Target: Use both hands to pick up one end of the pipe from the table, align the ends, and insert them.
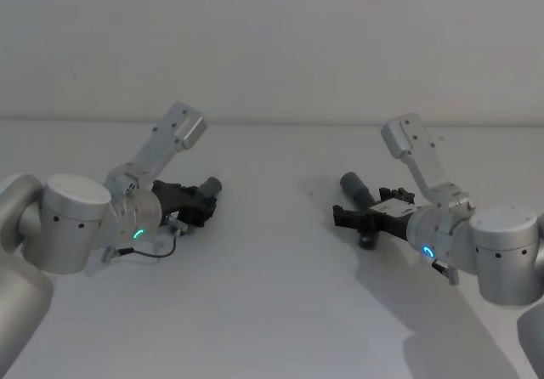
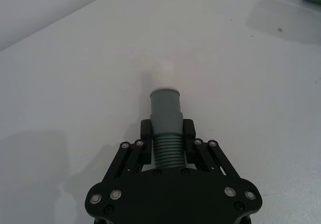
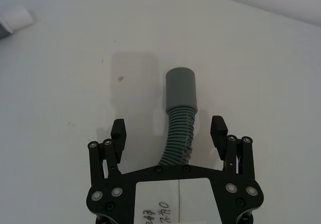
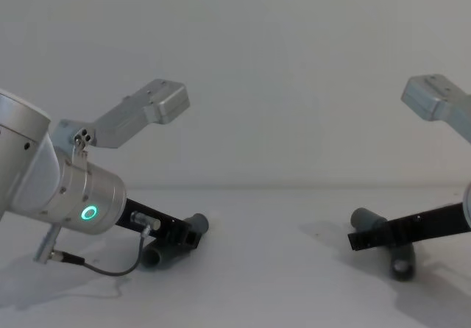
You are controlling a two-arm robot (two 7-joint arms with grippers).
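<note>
White matte table (image 1: 272, 311) meets a plain wall (image 1: 272, 39).

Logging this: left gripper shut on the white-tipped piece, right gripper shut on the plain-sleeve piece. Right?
Not quite. The left gripper is shut on the white-tipped piece, but the right gripper is open: the right wrist view shows its jaws either side of the plain-sleeve piece, not touching it.

Two pipe pieces (image 2: 165, 108) (image 3: 180, 91), two end effectors (image 2: 168, 129) (image 3: 169, 128)
</note>
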